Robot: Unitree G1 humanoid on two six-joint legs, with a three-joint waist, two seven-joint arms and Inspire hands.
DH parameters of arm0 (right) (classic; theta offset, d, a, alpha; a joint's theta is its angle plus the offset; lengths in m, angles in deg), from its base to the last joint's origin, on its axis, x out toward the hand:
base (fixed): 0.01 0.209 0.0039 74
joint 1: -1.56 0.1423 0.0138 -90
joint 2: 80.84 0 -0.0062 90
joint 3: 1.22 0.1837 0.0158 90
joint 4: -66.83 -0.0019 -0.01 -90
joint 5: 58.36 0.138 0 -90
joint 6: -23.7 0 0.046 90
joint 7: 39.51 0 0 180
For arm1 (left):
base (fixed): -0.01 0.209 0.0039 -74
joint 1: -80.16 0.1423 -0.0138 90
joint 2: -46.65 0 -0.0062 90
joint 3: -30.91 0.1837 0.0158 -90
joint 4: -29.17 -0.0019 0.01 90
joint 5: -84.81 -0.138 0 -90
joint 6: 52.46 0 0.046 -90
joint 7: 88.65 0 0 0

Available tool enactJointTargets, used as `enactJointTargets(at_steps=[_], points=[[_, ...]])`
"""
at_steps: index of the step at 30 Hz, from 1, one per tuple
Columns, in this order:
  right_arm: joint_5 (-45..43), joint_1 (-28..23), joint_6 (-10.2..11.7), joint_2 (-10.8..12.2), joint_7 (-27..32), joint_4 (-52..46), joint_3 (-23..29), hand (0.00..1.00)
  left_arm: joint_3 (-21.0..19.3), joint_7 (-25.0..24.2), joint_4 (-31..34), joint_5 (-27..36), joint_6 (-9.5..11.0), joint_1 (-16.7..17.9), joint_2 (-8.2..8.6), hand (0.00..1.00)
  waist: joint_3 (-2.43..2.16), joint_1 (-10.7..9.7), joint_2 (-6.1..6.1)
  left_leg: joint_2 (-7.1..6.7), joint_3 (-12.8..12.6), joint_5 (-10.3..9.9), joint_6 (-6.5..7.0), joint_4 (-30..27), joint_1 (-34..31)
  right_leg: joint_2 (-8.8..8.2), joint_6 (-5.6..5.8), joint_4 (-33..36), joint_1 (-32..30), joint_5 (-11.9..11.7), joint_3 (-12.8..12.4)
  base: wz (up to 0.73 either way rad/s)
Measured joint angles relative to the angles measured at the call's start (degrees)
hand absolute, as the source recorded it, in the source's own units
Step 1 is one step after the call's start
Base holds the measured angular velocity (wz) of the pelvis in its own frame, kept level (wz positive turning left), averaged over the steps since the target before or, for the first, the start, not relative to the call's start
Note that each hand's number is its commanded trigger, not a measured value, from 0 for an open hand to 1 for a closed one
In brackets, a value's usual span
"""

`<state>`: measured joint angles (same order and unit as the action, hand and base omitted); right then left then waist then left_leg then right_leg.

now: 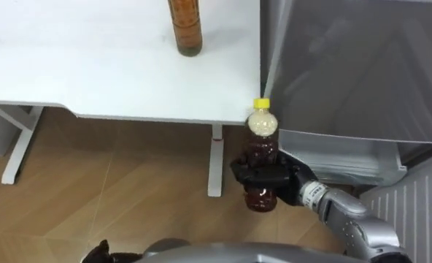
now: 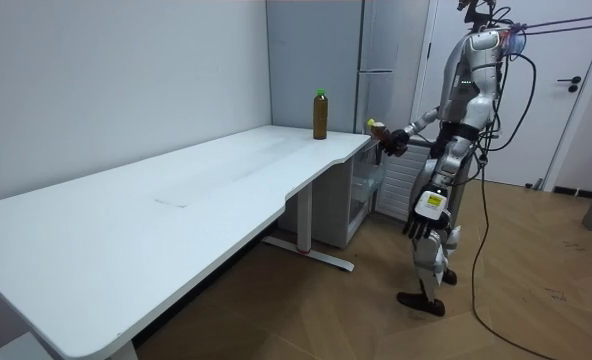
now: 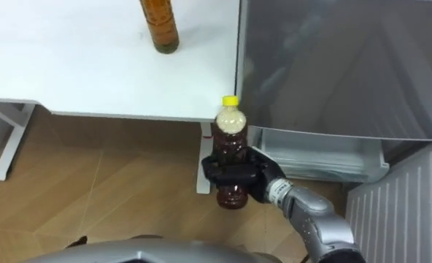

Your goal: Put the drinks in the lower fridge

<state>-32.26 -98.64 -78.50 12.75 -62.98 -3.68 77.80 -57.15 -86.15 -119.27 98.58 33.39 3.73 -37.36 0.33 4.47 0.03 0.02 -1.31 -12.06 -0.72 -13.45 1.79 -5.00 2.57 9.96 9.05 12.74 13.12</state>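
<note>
My right hand [image 1: 271,177] is shut on a dark drink bottle with a yellow cap [image 1: 262,146], which is held tilted in the air just off the white table's near corner. It is level with the open lower fridge [image 1: 347,157], a little to that compartment's left. A second, amber bottle with a green cap [image 2: 320,113] stands on the white table [image 1: 92,66] near its far edge. In the room view my left hand [image 2: 421,218] hangs relaxed at my side. I stand at the table's end, facing the fridge.
The tall grey upper fridge door [image 1: 362,66] is closed above the open compartment. The lower door's ribbed inner face [image 1: 413,212] swings out at the right. A white table leg [image 1: 215,161] stands just behind the held bottle. Wooden floor lies below.
</note>
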Motion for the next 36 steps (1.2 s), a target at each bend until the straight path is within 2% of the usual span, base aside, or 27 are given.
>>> enactJointTargets(at_steps=[10, 13, 19, 23, 27, 29, 33, 36], points=[[1.8, -1.12, 0.14, 0.2, 7.06, -0.02, 0.15, 1.0, 0.01, -0.17, -0.18, -2.33, 0.91, 0.65, -0.01, 0.0, 0.01, -1.65, -0.26, 0.09, -0.48, 0.03, 0.06, 0.3, 0.7, 0.02, 0.03, 0.31, 0.27, -0.22, -0.55, -0.03], [6.99, -1.72, 0.14, 0.19, 8.94, -0.26, 0.68, 1.0, 0.05, 0.61, -0.12, -3.36, 0.92, 1.04, 0.08, 0.0, 0.1, -2.32, -0.47, 0.17, -0.56, 0.04, 0.06, -0.03, 0.77, 0.02, 0.01, 0.71, 0.11, -0.24, -0.56, 0.0], [26.6, -3.26, 0.81, 0.92, 16.3, -0.45, 3.4, 1.0, 0.04, 0.86, -0.09, -4.55, 0.91, 1.77, 0.95, 0.0, 0.09, -3.27, -1.44, 0.15, -1.01, 0.24, 0.19, -0.22, 0.78, 0.03, 0.06, 0.59, -0.24, -0.39, -1.44, -0.03], [38.99, -3.16, 4.56, 1.41, 21.85, -0.43, 6.38, 1.0, 0.12, 0.93, -0.09, -7.32, 0.63, 2.94, 1.28, 0.0, -0.26, -3.12, -2.0, 0.08, -1.39, 0.33, 0.34, -0.14, 0.66, -0.02, 0.15, 0.57, -0.51, -0.34, -1.95, -0.03], [50.83, -2.04, 7.85, 1.48, 24.95, 1.4, 8.07, 1.0, 0.66, 1.17, -0.1, -8.46, -0.66, 3.62, 1.34, 0.0, -0.25, -3.47, -1.92, 0.09, -1.38, 0.38, 0.29, -0.08, 0.69, 0.01, 0.15, 0.48, -0.74, -0.34, -1.9, 0.0], [53.94, -1.73, 9.07, 1.61, 26.4, 2.68, 8.47, 1.0, 0.7, 1.46, -0.11, -8.47, -1.18, 3.93, 1.34, 0.0, -0.25, -3.52, -1.81, 0.09, -1.38, 0.38, 0.29, -0.08, 0.71, 0.0, 0.15, 0.46, -0.77, -0.34, -1.86, 0.0], [57.54, -1.73, 10.48, 2.28, 29.65, 3.82, 8.5, 1.0, 0.74, 1.56, -0.09, -8.5, -2.24, 3.95, 1.39, 0.0, 0.12, -3.84, -1.14, 0.1, -1.38, 0.37, 0.28, -0.03, 0.75, 0.0, 0.15, 0.39, -0.82, -0.34, -1.85, 0.0], [59.74, -1.73, 11.15, 3.54, 31.25, 4.98, 8.42, 1.0, 0.74, 1.87, -0.08, -8.5, -2.61, 3.84, 1.29, 0.0, 0.12, -4.0, -0.54, 0.08, -1.39, 0.37, 0.28, -0.13, 0.54, 0.0, 0.14, -0.05, -0.76, -0.34, -1.87, 0.0]])
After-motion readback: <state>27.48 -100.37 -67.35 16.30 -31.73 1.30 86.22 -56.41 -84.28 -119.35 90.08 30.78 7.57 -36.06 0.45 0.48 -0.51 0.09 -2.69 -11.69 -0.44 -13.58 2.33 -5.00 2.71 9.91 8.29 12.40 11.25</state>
